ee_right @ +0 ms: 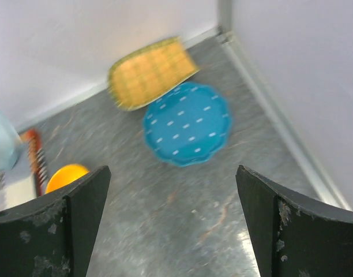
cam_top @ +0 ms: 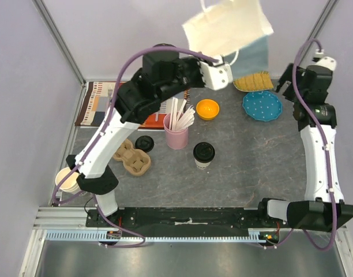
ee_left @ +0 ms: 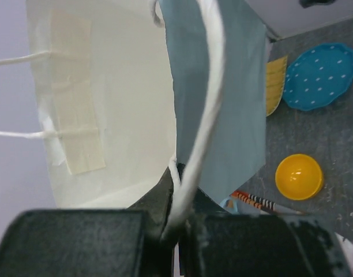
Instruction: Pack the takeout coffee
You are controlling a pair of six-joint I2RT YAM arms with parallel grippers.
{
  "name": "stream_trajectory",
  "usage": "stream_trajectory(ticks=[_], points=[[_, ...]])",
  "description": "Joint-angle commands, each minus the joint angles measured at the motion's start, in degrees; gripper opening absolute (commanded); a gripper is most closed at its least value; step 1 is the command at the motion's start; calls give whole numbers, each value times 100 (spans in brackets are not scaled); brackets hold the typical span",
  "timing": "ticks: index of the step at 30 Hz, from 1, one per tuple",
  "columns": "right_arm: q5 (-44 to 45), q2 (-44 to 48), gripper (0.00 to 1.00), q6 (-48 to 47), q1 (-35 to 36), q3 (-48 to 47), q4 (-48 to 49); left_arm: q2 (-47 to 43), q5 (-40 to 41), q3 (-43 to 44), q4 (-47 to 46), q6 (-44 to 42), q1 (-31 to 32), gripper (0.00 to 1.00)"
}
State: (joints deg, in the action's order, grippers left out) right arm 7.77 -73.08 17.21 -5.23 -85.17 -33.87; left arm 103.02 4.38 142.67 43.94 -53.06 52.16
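The takeout coffee point(cam_top: 203, 154), an off-white paper cup with a black lid, stands upright on the grey table near the middle. High above the table's back hangs a cream paper bag point(cam_top: 228, 26) with a blue-grey side. My left gripper point(cam_top: 220, 74) is shut on its white cord handle point(ee_left: 208, 115). In the left wrist view the bag point(ee_left: 107, 104) fills the frame above the left gripper point(ee_left: 173, 225). My right gripper point(cam_top: 287, 81) hovers open and empty at the back right, and in its own view the right gripper point(ee_right: 173, 190) is over bare table near the blue plate point(ee_right: 187, 123).
A pink cup of wooden sticks point(cam_top: 176, 135) stands left of the coffee. An orange bowl point(cam_top: 207, 108), a blue plate point(cam_top: 262, 105) and a yellow woven tray point(cam_top: 253, 82) lie behind. A cardboard cup carrier point(cam_top: 132, 157), a loose black lid point(cam_top: 145, 143) and stacked cups point(cam_top: 67, 180) sit left.
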Motion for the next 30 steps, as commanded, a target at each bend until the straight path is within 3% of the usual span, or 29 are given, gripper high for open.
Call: stream_trajectory(ticks=[1, 5, 12, 17, 22, 30], points=[[1830, 513, 98, 107, -355, -35, 188, 51, -411, 253, -142, -294, 495, 2], [3061, 593, 98, -261, -742, -360, 336, 113, -1270, 60, 473, 181, 664, 2], [3424, 602, 98, -868, -1278, -1150, 969, 86, -2266, -485, 1169, 358, 1208, 2], [2916, 795, 98, -1211, -1278, -1222, 1400, 183, -2380, -1118, 1134, 76, 1683, 2], [1907, 1015, 98, -1448, -1270, -985, 1575, 280, -2425, -1758, 1003, -493, 1736, 2], [1403, 1111, 98, -1659, -989, -835, 1629, 86, -2442, -3104, 440, -881, 1736, 2]])
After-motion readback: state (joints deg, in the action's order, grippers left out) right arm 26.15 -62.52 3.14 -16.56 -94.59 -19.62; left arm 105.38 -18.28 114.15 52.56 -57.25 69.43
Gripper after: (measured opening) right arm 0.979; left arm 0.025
